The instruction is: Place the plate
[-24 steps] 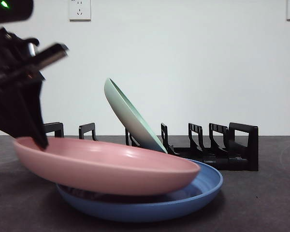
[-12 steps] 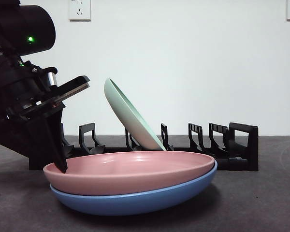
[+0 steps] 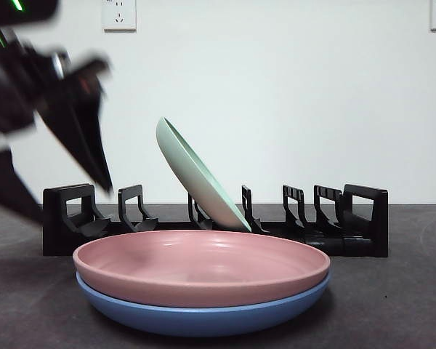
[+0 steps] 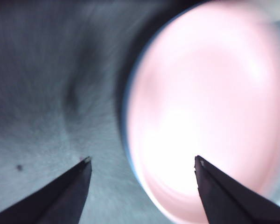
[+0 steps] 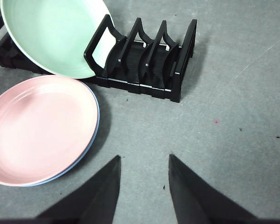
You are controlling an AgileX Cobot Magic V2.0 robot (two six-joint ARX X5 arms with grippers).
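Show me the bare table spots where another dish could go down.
Bare table lies beside the rack's empty-slot end and ahead of the right gripper. It is crowded where the pink plate sits on the blue plate, close to the rack holding the green plate.

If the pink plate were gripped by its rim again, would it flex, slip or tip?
The pink plate looks rigid: its rim holds a clean, even curve. Its faint sheen suggests a smooth surface, so a rim pinch could slip. Nested flat in the blue plate, it probably won't tip, though it may slide within it. The left end effector hangs open nearby.
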